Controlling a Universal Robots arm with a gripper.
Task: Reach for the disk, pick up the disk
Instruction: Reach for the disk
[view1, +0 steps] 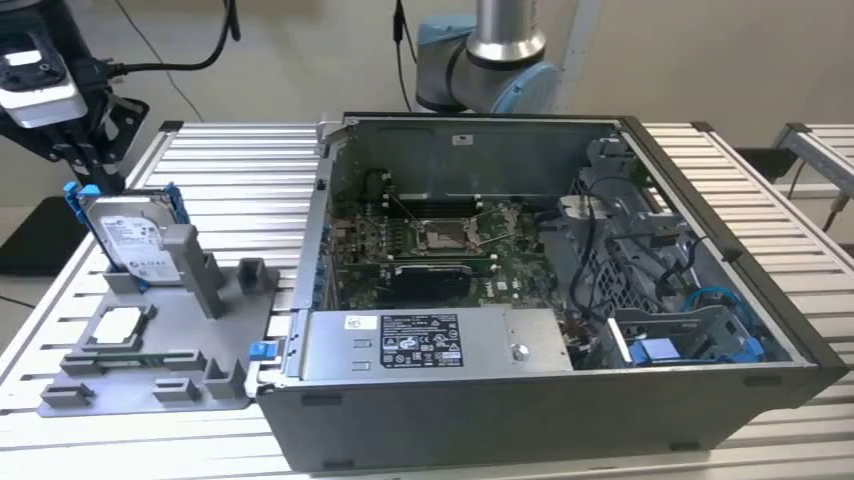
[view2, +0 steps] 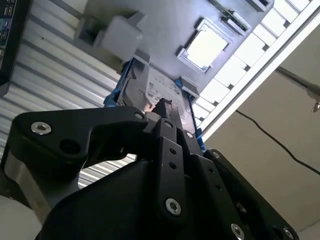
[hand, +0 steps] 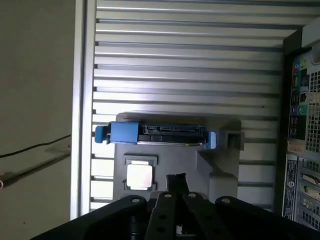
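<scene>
The disk (view1: 134, 238) stands on edge in a grey holder (view1: 128, 384) on a slatted table (view1: 754, 190), to the exterior view's left of an open computer case (view1: 534, 400). The gripper (view1: 88, 165) hangs just above the disk, holding nothing; it is closed

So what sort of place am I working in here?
Likely a robotics lab bench set up for computer assembly: an opened computer case sits on a slatted metal table, beside a grey fixture holding the disk on edge and a CPU chip.
</scene>
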